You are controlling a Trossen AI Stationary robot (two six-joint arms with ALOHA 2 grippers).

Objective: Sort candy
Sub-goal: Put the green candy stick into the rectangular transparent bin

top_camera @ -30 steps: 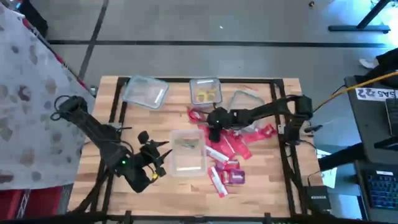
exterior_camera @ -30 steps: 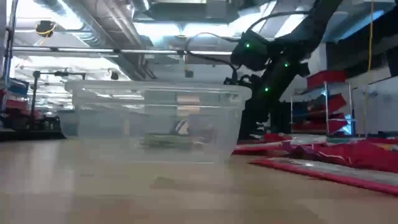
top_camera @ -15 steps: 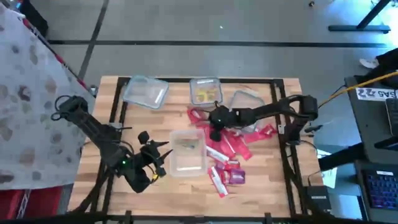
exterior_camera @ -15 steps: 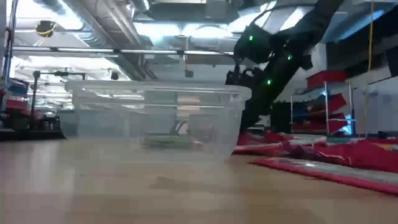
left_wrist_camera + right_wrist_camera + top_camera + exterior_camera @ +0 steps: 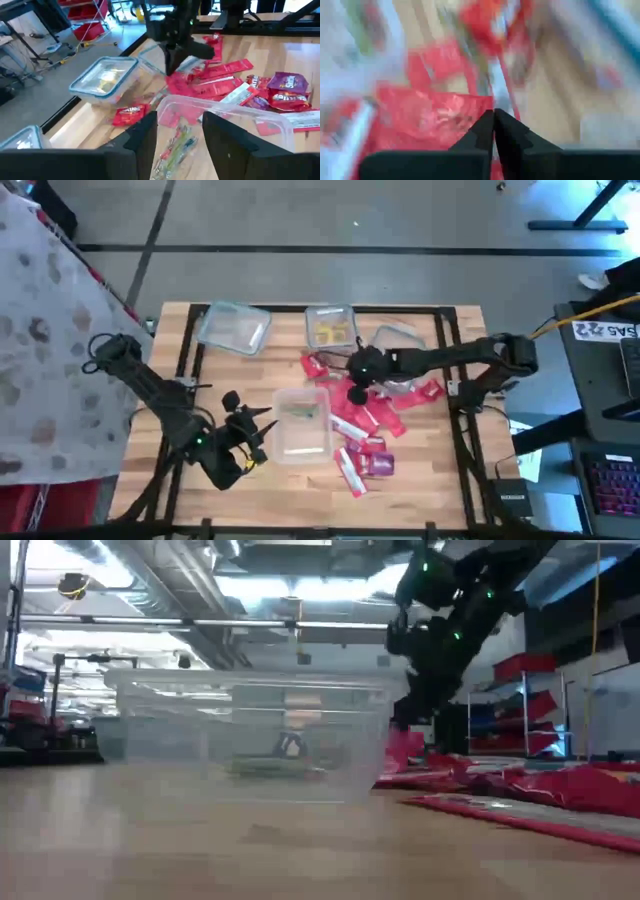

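From above, the right hand [image 5: 357, 392] pinches a red candy packet [image 5: 356, 394] just above the red pile [image 5: 385, 410]. The left hand [image 5: 262, 432] waits beside a clear tub [image 5: 303, 442], fingers spread.

Low down, the packet [image 5: 399, 748] hangs under the right hand [image 5: 408, 712].

The right wrist shows fingers [image 5: 485, 131] pressed together on the packet [image 5: 440, 120].

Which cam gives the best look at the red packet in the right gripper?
Left wrist view: the red packet hangs from the shut right gripper, its lower end still at the pile. High view shows a small red patch; low view a strip; right wrist a blur.
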